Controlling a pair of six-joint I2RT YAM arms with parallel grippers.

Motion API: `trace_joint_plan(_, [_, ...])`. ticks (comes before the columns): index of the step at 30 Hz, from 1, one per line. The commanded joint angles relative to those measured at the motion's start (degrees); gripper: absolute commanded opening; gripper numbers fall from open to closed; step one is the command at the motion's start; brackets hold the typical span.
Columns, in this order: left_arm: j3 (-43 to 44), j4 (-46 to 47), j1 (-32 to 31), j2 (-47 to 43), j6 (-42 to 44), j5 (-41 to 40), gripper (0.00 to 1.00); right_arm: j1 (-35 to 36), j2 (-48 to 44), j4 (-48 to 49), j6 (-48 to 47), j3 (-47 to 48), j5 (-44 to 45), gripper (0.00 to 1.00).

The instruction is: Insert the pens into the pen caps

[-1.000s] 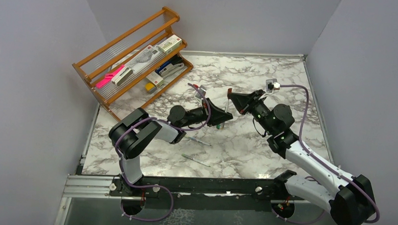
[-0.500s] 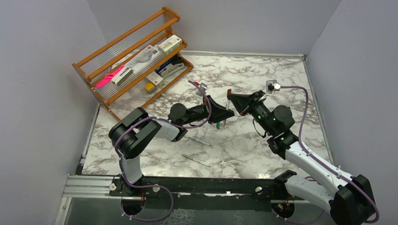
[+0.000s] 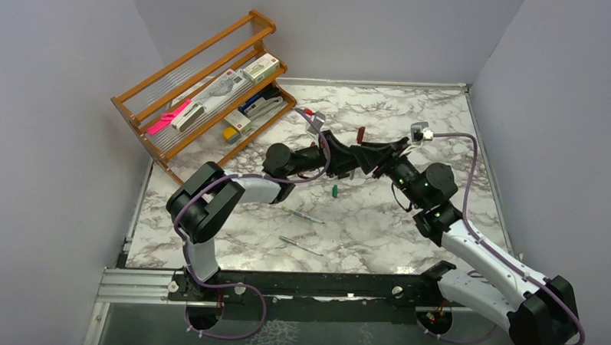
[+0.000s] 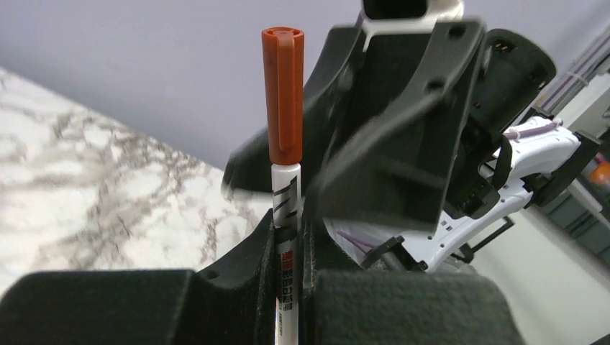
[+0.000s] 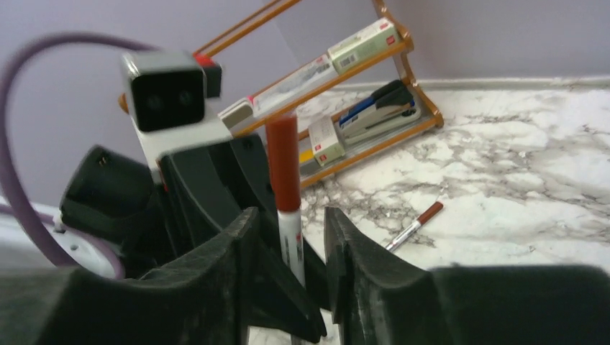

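My left gripper (image 3: pixel 346 160) and my right gripper (image 3: pixel 364 155) nose to nose above mid-table, left one on left. Thin white-grey marker pen with red-brown cap (image 4: pixel 286 187) upright between my left fingers, cap on top; my right fingers either side of it, not touching. Small green pen cap (image 3: pixel 334 191) on white marble table (image 3: pixel 412 107), just nearer than grippers. Uncapped thin grey pen (image 3: pixel 305 215) flat on table, nearer and leftward; second uncapped pen (image 3: pixel 300 246) before it. Orange wooden rack (image 3: pixel 205 92) at far left corner. Another capped pen (image 5: pixel 415 226) flat on table before rack.

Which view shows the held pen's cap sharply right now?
Left wrist: red cap crisp, right gripper behind it motion-smeared. Right wrist: cap soft, own fingers blurred, wooden rack sharper. Top external: evenly lit, sharp, but the cap is tiny.
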Motion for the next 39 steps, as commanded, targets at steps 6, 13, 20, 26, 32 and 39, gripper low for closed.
trace_joint_plan(6, [7.1,-3.2,1.0,-2.1,12.7,11.2,0.00,0.8,-4.1,-14.1,-9.3,7.6,0.0,0.56])
trace_joint_plan(13, [8.9,-6.3,1.4,-1.8,15.9,16.9,0.00,0.8,-4.6,-17.9,-12.4,12.9,1.7,0.57])
trace_joint_plan(20, [8.4,-3.9,1.4,-3.0,15.2,18.1,0.00,0.8,-2.4,-18.0,-13.2,14.6,2.2,0.46])
trace_joint_plan(26, [8.1,1.3,1.3,-2.7,11.5,18.3,0.00,0.8,-1.9,-17.9,-12.1,13.7,1.2,0.41])
trace_joint_plan(32, [8.9,3.0,1.3,-1.7,9.6,18.2,0.00,0.8,-2.7,-18.7,-11.9,13.0,1.3,0.02])
trace_joint_plan(39, [13.0,6.4,1.3,-0.2,5.8,17.2,0.00,0.8,-2.2,-20.7,-11.2,11.1,-2.1,0.02])
